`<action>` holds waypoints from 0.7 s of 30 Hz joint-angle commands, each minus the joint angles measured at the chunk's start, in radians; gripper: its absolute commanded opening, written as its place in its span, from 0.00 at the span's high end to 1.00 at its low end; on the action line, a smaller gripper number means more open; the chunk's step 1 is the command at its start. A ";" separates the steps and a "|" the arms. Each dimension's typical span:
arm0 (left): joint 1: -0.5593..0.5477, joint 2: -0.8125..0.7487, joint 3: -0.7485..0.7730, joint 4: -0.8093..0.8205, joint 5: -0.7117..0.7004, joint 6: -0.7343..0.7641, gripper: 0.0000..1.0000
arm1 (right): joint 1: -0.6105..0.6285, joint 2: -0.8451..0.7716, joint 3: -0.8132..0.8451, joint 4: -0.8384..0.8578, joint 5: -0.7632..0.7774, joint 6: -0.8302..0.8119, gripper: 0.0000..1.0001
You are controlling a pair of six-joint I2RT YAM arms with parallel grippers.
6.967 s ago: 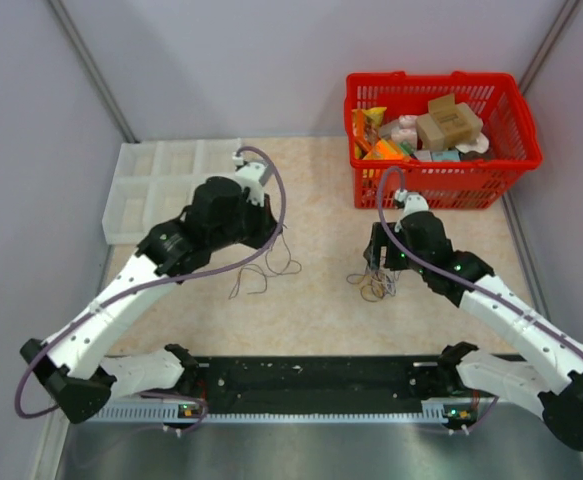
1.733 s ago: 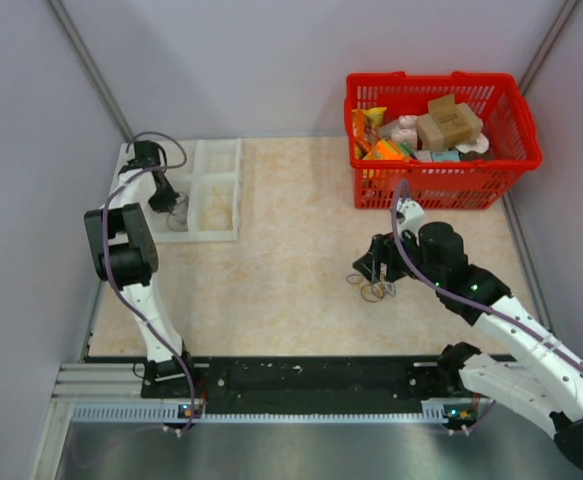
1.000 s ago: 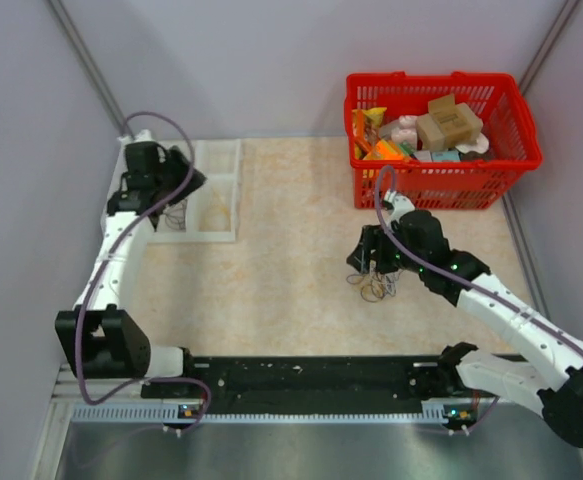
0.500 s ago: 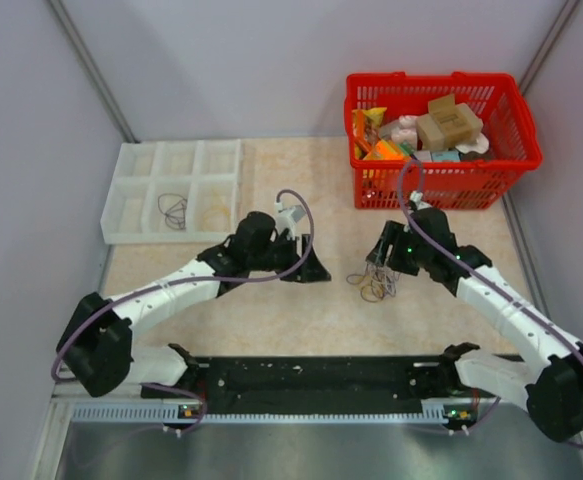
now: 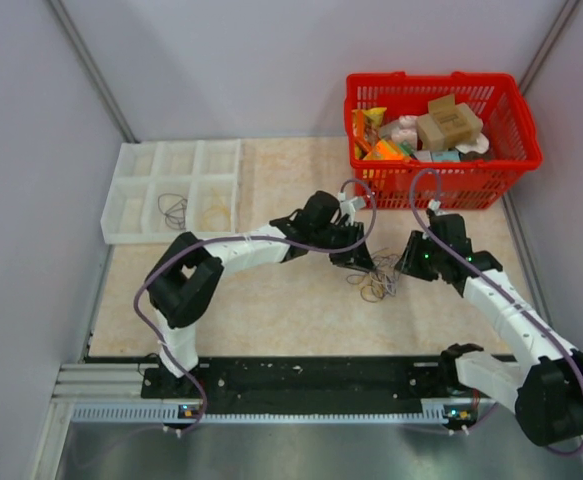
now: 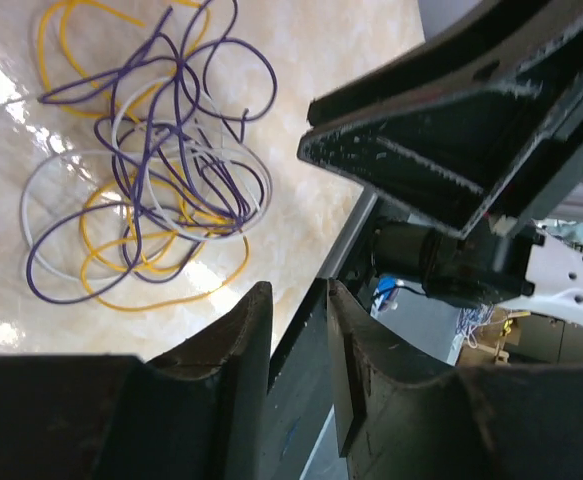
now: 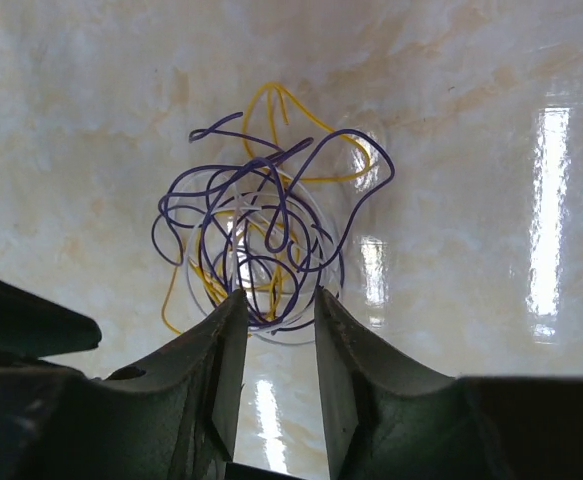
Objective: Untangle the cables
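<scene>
two strands (image 5: 174, 211) lie sorted in the tray (image 5: 111, 215), yet the main tangle (image 7: 261, 250) sits knotted on the bench (image 5: 271, 180) near left hand (image 6: 299, 300) and right hand (image 7: 278, 300), both slightly apart, empty.

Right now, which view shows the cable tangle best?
Right wrist: the cable tangle sits centred and close, purple, yellow and white strands each traceable. Left wrist shows it too, but off in the upper left corner. Top external shows only a small, faint knot.
</scene>
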 commanded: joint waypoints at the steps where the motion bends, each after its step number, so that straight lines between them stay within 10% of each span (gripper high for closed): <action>1: -0.005 0.078 0.190 -0.146 -0.038 0.055 0.66 | -0.008 0.054 0.050 0.043 0.005 -0.107 0.67; 13: -0.022 0.205 0.361 -0.356 -0.228 0.238 0.44 | -0.008 0.111 0.013 0.163 -0.134 -0.124 0.62; 21: -0.022 0.299 0.390 -0.302 -0.121 0.192 0.53 | -0.008 0.092 0.013 0.169 -0.151 -0.122 0.62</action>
